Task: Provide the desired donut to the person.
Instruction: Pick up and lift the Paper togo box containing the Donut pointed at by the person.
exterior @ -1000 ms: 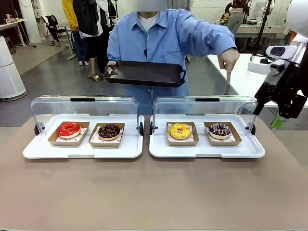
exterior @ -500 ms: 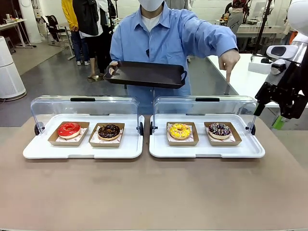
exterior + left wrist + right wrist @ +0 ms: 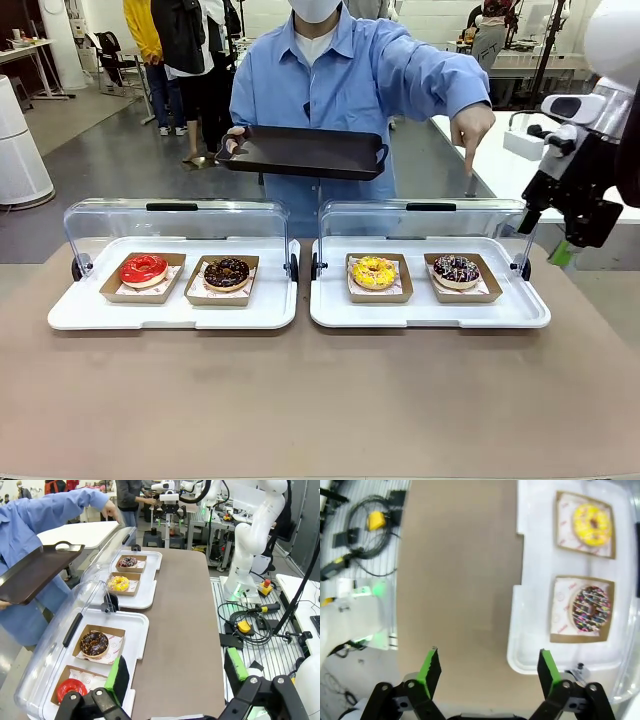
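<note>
Right wrist view: sprinkled ring donut (image 3: pixel 591 608), square cardboard tray (image 3: pixel 577 638) (glossy icing); left fingers (image 3: pixel 118 679), right fingers (image 3: pixel 429 670) wide.

a robotics lab, by the look of it: a white robot arm (image 3: pixel 248 540) bolted at the right end of the table (image 3: pixel 300 400), loose cables (image 3: pixel 240 617) and a red stop button (image 3: pixel 265 586) beside it, bare grey floor (image 3: pixel 110 150) and a work table (image 3: pixel 22 48) at far left.
</note>
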Robot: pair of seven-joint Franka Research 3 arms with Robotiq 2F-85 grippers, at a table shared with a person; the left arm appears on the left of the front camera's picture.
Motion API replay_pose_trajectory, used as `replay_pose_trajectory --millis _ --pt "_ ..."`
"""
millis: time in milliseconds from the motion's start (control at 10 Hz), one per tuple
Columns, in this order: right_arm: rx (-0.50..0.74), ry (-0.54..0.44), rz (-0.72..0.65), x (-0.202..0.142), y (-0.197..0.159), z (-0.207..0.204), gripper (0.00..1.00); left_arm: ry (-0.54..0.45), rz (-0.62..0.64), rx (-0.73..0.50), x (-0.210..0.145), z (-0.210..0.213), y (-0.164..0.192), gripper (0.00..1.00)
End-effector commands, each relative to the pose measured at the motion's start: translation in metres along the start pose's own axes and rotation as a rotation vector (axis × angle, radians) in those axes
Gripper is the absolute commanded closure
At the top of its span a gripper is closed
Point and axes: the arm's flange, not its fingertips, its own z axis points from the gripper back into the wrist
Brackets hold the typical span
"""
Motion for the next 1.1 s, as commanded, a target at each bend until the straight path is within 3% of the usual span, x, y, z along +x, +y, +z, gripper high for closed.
replay_pose_trajectory --millis 0,300,700,1000 --pt "-0.060 0.124 -0.052 0.013 0.015 -0.035 0.00 -0.003 -0.006 -0.001 0.001 0.001 -0.001 0.00" --pt "-0.166 0.211 -0.076 0.013 0.025 -0.064 0.00 -0.003 -0.006 -0.001 0.001 0.001 -0.001 0.00" --pt "-0.135 0.115 -0.013 0.001 -0.010 -0.107 0.00 -0.003 -0.006 -0.001 0.001 0.001 -0.001 0.00" --pt "-0.124 0.113 -0.010 -0.005 -0.041 -0.122 0.00 -0.003 -0.006 -0.001 0.001 0.001 -0.001 0.00"
